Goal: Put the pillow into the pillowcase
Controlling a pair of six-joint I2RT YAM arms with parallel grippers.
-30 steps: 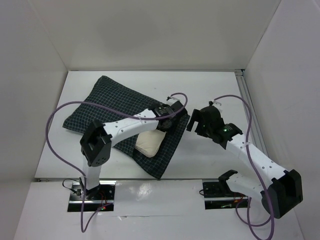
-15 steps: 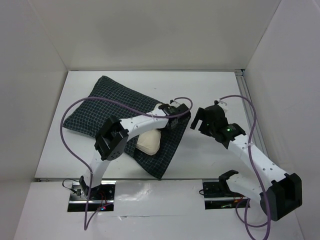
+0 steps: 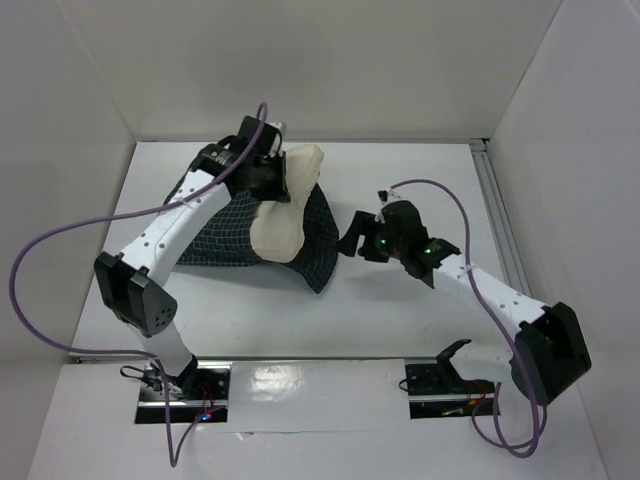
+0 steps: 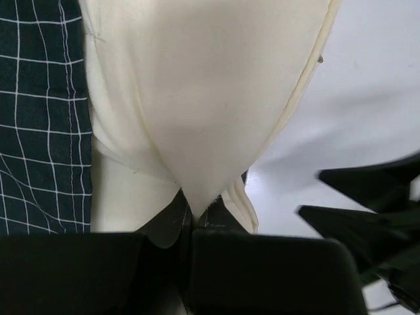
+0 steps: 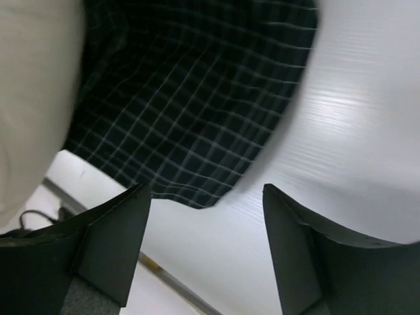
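Soft, light pillow [image 3: 285, 205] sagging from the clamped left gripper [image 4: 193, 220] by the far edge of the table [image 3: 420, 300]; right gripper [image 5: 203, 197], jaws apart and empty, should take the limp pillowcase [image 3: 312, 250] by its hem.

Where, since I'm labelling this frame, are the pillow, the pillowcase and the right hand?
pillow [image 3: 288, 203], top view, middle of the cushion.
pillowcase [image 3: 312, 246], top view, checked cloth right of the pillow.
right hand [image 5: 203, 191], right wrist view, gap between its open fingers.
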